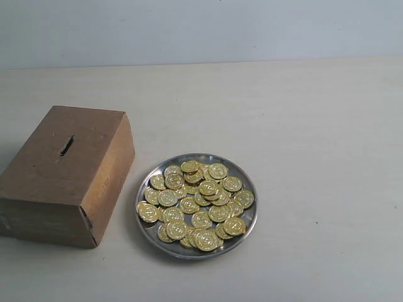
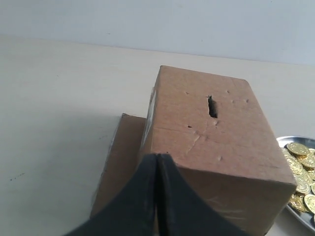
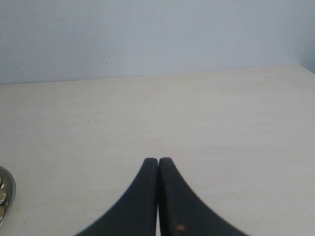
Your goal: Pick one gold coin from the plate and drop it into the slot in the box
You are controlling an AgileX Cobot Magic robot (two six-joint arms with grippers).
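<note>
Gold coins (image 1: 197, 204) lie heaped and overlapping in the plate (image 1: 182, 252), which rests on the table (image 1: 302, 126) just beside the box (image 1: 56, 170). The slot (image 1: 66, 145) opens in the box top. Left pincer (image 2: 156, 162), clenched and empty, hangs near the box's short end. Right pincer (image 3: 158, 162), likewise clenched and empty, hangs beyond the plate from the box. Likely faults: thin stacked coins come up two at once or slip free; a coin not edge-on to the narrow slot lands on the box top.
</note>
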